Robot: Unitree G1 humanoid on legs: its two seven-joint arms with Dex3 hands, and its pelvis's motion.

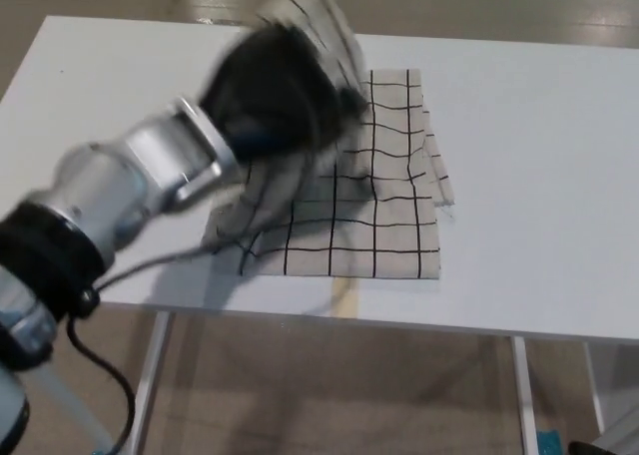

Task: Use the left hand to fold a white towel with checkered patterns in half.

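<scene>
Head view: white table [539,176] runs across the frame, floor visible beyond and below it. The towel [384,191], white with a black grid, lies toward the table's middle, its front edge close to the table's near edge. Its right part rests flat on the top; its left part is lifted off the surface and carried up and over toward the right.

Left hand [275,96], black, comes in from picture left on a silver forearm [125,191] with a black band nearer the elbow. The hand is motion-blurred. It sits above the towel's left half, clamped on the raised cloth: a flap of gridded fabric stands up behind the hand toward the table's far edge, and more cloth hangs down below it to the tabletop. Individual fingers cannot be made out through the blur.

A black cable [100,360] loops down from the arm at lower left, in front of the table's left leg [150,375]. A strip of tan tape [345,297] shows at the table's near edge, just below the towel's front hem.

Right hand does not show.
</scene>
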